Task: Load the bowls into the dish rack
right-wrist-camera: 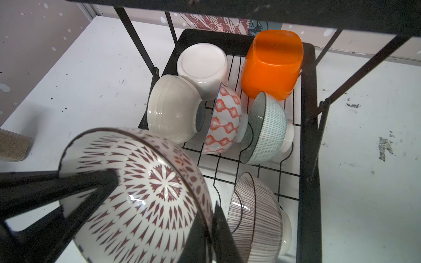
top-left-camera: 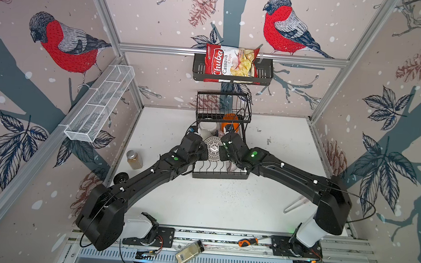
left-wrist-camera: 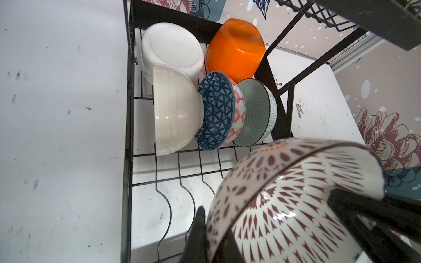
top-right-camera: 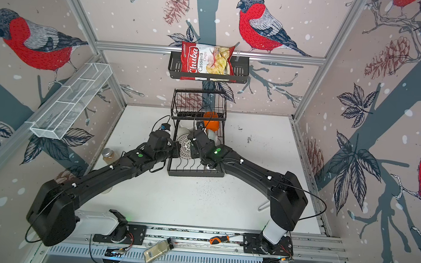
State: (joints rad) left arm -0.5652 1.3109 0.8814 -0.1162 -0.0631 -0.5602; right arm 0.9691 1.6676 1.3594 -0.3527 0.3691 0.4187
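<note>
White desk (top-left-camera: 262,207), bird-wallpaper walls.
- Left gripper (left-wrist-camera: 268,211) and right gripper (right-wrist-camera: 164,195) both clenched on rim of red-patterned bowl (top-left-camera: 213,148), opposite sides.
- Bowl tilted over front wavy slots of dish rack (top-left-camera: 219,176); can't tell if it touches wires.
- Six racked on lower grid:
  - white square bowl (left-wrist-camera: 173,47) and orange bowl (left-wrist-camera: 237,52) upturned at far end
  - white round bowl (left-wrist-camera: 175,113), blue-and-red bowl (left-wrist-camera: 216,111) and mint-green bowl (left-wrist-camera: 255,113) on edge mid-grid
  - brown-striped bowl (right-wrist-camera: 255,218) near right edge
- No loose bowls on desk, so likely last one.
- Held bowl is glossy ceramic, probably slippery.
</note>
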